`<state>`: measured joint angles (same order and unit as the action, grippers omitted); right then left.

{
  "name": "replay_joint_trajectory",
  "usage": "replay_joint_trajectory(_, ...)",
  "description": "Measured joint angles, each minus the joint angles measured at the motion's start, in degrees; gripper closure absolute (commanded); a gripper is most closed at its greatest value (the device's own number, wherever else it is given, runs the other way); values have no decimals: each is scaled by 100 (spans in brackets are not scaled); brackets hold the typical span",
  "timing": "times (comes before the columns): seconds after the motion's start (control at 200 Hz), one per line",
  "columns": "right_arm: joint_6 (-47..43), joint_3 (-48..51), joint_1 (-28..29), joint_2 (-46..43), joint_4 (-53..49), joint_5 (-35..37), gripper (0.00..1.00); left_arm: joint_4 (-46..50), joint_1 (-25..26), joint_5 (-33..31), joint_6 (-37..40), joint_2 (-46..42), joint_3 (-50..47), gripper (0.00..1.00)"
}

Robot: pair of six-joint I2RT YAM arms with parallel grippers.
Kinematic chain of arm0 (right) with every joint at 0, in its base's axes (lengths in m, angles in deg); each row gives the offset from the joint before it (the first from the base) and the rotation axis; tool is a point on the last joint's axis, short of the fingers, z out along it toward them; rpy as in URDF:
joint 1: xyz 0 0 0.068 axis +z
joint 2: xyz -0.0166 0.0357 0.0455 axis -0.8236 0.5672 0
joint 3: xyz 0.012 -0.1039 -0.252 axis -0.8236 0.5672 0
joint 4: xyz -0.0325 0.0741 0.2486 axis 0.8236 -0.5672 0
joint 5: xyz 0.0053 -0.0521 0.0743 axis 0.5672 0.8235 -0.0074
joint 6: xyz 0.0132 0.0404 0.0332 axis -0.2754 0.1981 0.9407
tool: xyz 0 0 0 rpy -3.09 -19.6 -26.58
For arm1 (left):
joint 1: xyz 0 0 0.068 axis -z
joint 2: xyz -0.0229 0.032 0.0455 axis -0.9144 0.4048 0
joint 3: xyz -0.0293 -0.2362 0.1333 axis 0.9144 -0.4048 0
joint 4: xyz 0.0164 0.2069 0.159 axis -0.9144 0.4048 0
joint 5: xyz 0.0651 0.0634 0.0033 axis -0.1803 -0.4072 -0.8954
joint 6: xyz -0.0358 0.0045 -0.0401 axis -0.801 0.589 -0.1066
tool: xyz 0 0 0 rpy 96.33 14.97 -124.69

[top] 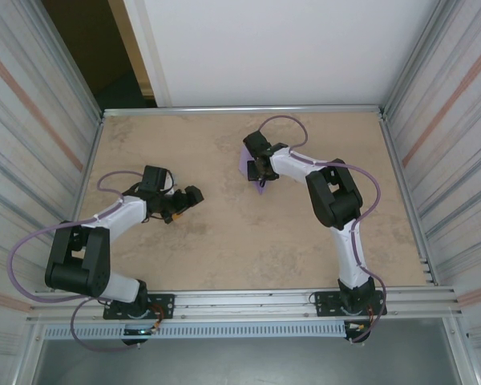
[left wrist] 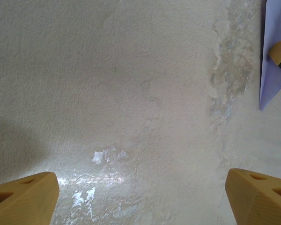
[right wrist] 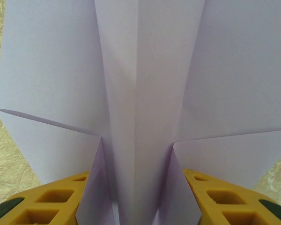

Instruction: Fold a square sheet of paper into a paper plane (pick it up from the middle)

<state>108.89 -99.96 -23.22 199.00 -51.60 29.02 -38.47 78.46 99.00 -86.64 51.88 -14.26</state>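
The paper plane [right wrist: 145, 93] sits between the fingers of the right claw [right wrist: 140, 201], keel centred; pinched or slack, I cannot tell. It looks light, flimsy and easily crushed, so I'd hold that stiffer centre fold. The left claw [left wrist: 140, 187] gapes empty.

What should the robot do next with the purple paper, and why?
Probably the right gripper should gently squeeze the paper plane along its centre fold, because that ridge stands between its yellow fingers. The left gripper hangs open over bare table.
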Motion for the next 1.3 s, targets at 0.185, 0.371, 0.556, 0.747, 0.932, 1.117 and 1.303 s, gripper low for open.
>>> replay_joint_trajectory(0.185,9,0,-2,-92,-109,-42,53,33,0,-4,0,-2,13,8)
replay_joint_trajectory(0.371,37,52,-11,-549,-234,-39,52,190,0,-177,24,-92,175,8)
replay_joint_trajectory(0.556,114,417,-50,-1486,-273,37,44,315,-31,-564,85,-341,490,6)
replay_joint_trajectory(0.747,205,1464,-256,-3062,-127,636,19,302,-221,-1303,275,-984,575,1)
replay_joint_trajectory(0.932,153,3086,-1034,-5001,428,1316,1,-131,-330,-2396,511,-1683,319,1)
replay_joint_trajectory(1.117,98,4791,-2253,-6439,1235,1729,1,-826,-490,-3578,1012,-2164,-535,1)
replay_joint_trajectory(1.303,-68,6076,-3169,-6824,2179,1727,1,-2052,-621,-4282,1878,-2212,-1502,1)
